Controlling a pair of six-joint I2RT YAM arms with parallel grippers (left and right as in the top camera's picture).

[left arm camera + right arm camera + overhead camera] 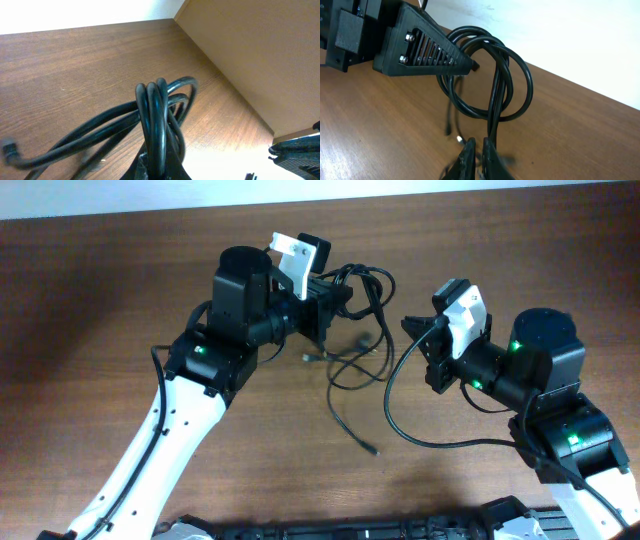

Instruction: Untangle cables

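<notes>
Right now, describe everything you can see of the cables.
The cables are thin, glossy black cords, rubbery-looking, bunched in overlapping loops. The left gripper is shut on several strands lying side by side and lifts the upper loops off the wooden table. Two strands run down close to the right gripper, which appears shut on nothing. The lower loops and one loose end with a small plug hang above the table.

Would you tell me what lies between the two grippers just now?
The cables: their black loops hang from the left gripper and stop short of the right gripper, above the wooden table. The right wrist view shows this best.
</notes>
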